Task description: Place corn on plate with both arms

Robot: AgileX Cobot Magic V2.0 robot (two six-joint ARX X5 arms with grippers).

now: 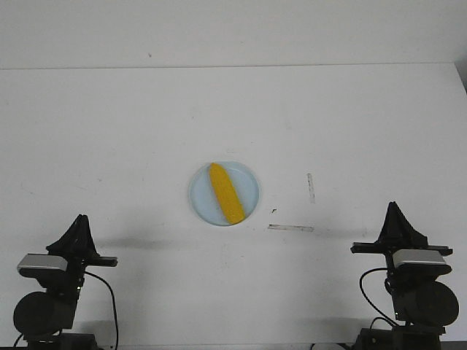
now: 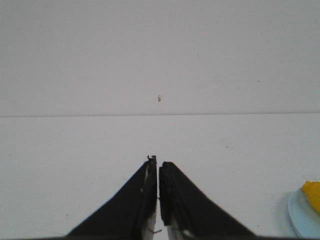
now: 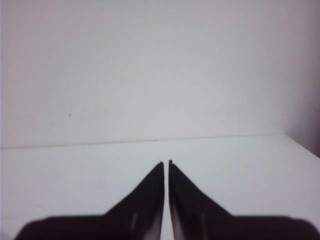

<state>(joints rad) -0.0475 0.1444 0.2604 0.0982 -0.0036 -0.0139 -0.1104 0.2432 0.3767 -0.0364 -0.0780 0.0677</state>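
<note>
My left claw (image 1: 80,222) sits at the near left corner of the table (image 1: 131,131), its two black fingers (image 2: 142,192) pressed together with only a hairline slit between them, clamped on nothing. My right claw (image 1: 396,211) sits at the near right corner, and its fingers (image 3: 150,190) are together in the same way, with nothing between them. Both point away from me across the white surface, and both are well apart from the plate (image 1: 248,182).

Past the right claw, toward the middle, two thin dark marks (image 1: 290,227) lie on the table, one running crosswise and one running away from me.

Farther in, about midway between the left and right edges and nearer to the near edge than to the far one, is the pale blue plate. The corn (image 1: 225,192) lies on it, resting slantwise: its blunt end reaches the near rim on the right and its tapered tip points to the far rim on the left. From my left wrist, a sliver of the plate (image 2: 300,215) and of the corn (image 2: 312,192) shows at the frame's edge.

Beyond the plate the table runs bare to its far edge, where a pale wall (image 1: 233,33) rises.
</note>
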